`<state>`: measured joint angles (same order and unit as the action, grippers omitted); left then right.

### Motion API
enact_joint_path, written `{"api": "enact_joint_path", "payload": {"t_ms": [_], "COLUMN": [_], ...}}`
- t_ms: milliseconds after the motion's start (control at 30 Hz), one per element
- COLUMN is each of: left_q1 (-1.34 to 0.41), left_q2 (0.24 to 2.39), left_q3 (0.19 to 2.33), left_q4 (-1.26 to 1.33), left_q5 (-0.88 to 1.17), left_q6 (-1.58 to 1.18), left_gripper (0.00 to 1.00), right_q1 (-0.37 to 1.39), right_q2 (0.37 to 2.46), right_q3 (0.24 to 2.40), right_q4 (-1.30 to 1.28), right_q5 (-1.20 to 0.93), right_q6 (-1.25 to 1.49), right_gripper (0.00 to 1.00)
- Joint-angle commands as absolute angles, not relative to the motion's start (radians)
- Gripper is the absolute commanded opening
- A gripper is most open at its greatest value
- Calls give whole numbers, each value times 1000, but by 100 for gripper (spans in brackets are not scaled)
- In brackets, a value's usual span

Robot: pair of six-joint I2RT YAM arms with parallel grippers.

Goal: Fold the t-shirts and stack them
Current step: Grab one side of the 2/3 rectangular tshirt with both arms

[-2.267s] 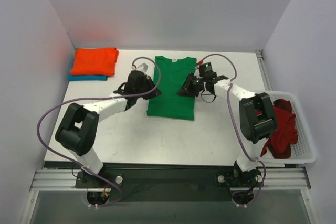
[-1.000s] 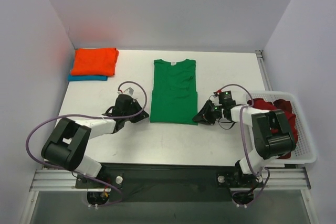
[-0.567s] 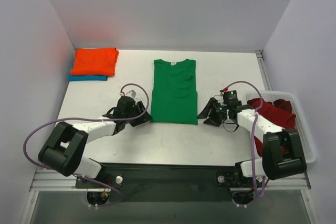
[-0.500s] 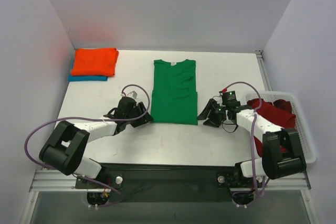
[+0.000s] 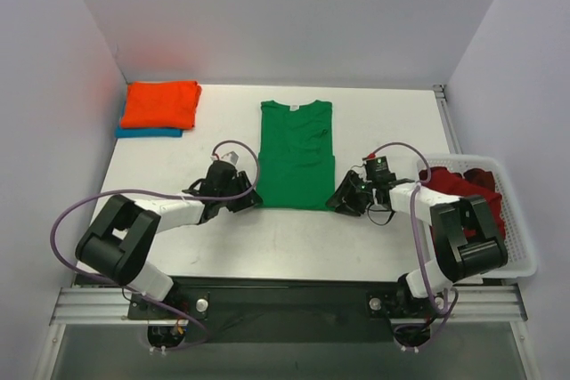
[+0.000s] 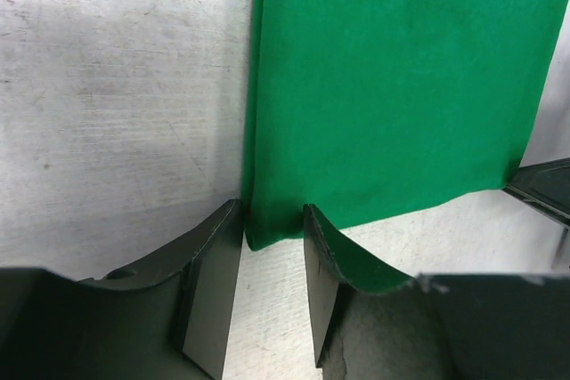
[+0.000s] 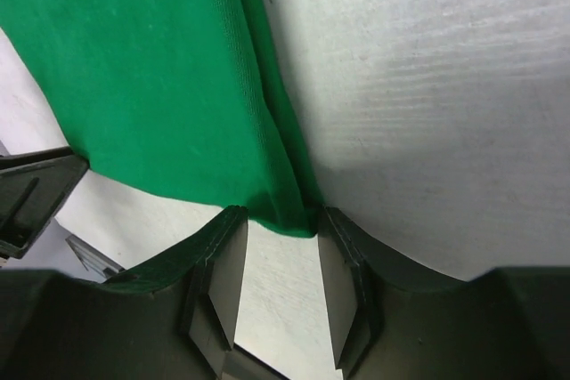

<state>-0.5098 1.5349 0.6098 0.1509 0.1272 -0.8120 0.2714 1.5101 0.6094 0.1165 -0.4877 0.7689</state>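
While heaped at 3 o'clock: dark red t-shirts (image 5: 472,198), filling white basket (image 5: 525,269). On grey table (image 5: 160,162), 10 o'clock: orange t-shirt (image 5: 160,104) folded atop teal-blue t-shirt (image 5: 147,133). Left gripper (image 6: 272,211), right gripper (image 7: 280,213): part-open, straddling near corners of green t-shirt (image 5: 296,153), flat at centre. White walls (image 5: 285,15).

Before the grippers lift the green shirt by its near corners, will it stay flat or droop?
Likely it droops: the green shirt is thin folded cloth lying limp on the table. It looks light, so corner pinches should hold it. Its layered edge may slip open.
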Motion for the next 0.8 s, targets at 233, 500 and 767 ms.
{"api": "enact_joint_path", "payload": {"t_ms": [233, 500, 767], "left_q1": [-548, -613, -826], "left_q2": [1591, 1353, 896], "left_q3": [623, 533, 423], "left_q4": [182, 40, -259], "left_q5": [133, 72, -69], "left_q6": [-827, -865, -989], "left_gripper": [5, 0, 0], "right_q1": [284, 288, 398], "right_q2": [1591, 1354, 876], "right_q3": [595, 470, 299], "right_q4": [137, 74, -201], "right_q5": [-430, -434, -422], "right_q6": [769, 739, 771], "right_gripper": [4, 0, 0]}}
